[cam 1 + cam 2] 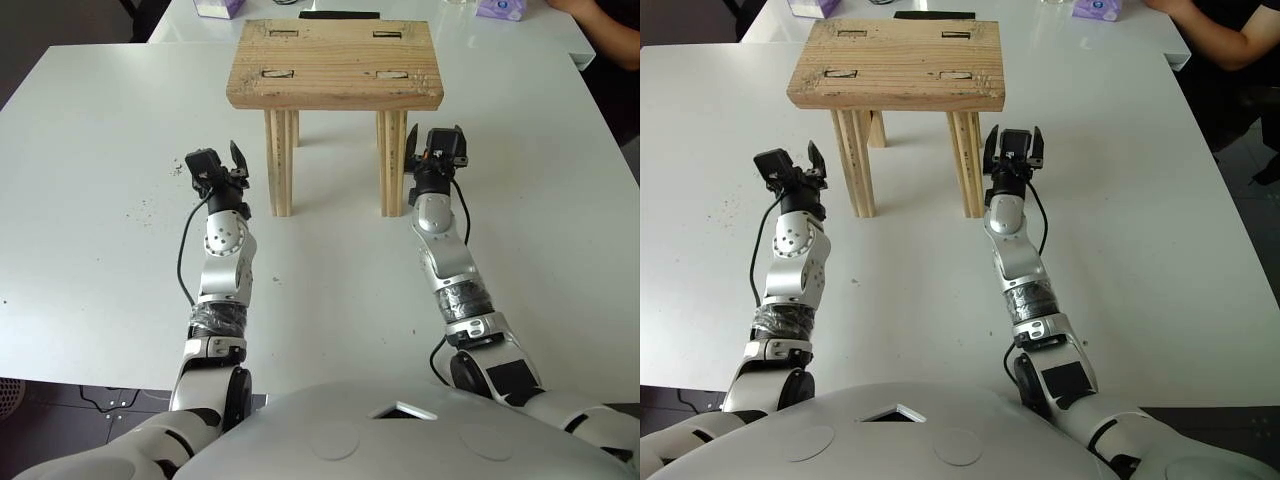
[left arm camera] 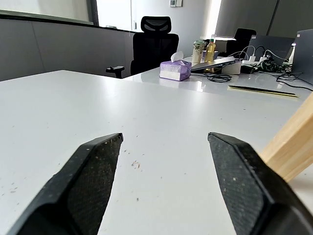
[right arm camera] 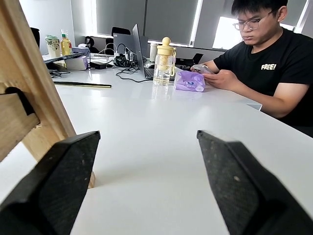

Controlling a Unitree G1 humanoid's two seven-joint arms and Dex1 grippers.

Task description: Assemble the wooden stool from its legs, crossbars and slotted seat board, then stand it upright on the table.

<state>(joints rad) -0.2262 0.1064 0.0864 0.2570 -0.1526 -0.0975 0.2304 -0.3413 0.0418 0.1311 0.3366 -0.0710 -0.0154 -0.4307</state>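
Observation:
The wooden stool [image 1: 335, 65] stands upright on the white table [image 1: 90, 130], its slotted seat board on top and its legs [image 1: 281, 160] reaching down to the surface. My left gripper [image 1: 220, 163] moves open just left of the front left leg, nothing between its fingers [image 2: 88, 186]. My right gripper [image 1: 436, 150] sits open beside the front right leg [image 3: 29, 93], also empty. A crossbar end [image 3: 12, 125] shows in the right wrist view.
Small wood crumbs [image 1: 145, 208] are scattered on the table left of my left arm. Purple tissue boxes [image 1: 500, 9] and a dark flat strip [image 1: 340, 15] lie on the far table. A clear bottle [image 3: 164, 62] stands there too.

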